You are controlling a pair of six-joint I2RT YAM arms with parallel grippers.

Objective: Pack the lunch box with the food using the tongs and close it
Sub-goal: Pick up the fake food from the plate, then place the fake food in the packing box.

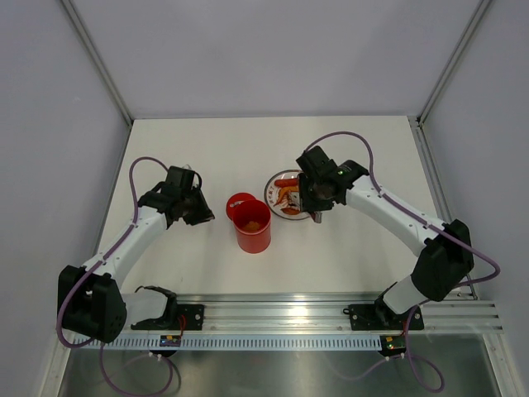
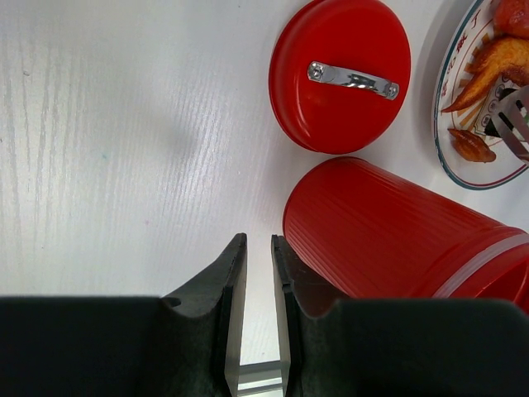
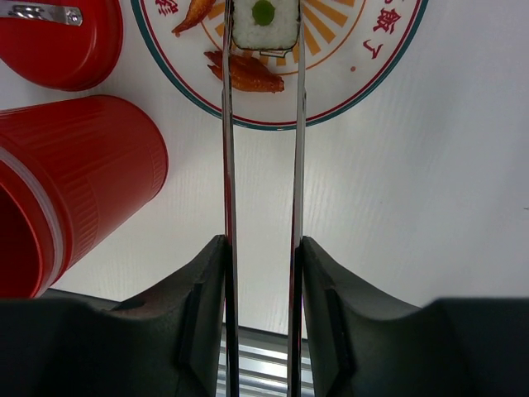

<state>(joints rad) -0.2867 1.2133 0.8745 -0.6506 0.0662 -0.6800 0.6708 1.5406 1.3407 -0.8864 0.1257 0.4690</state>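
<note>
The red lunch box stands open mid-table with an orange-brown piece inside, and its lid lies flat beside it. My right gripper is shut on the grey tongs, over the plate. The tong tips squeeze a white roll with a green centre above the plate. Fried bits and a red sausage lie on the plate. My left gripper hovers just left of the lunch box, its fingers a narrow gap apart with nothing between them.
The white plate with the orange pattern sits right of the lunch box and close to it. An aluminium rail runs along the near edge. Grey walls enclose the table on the left, back and right.
</note>
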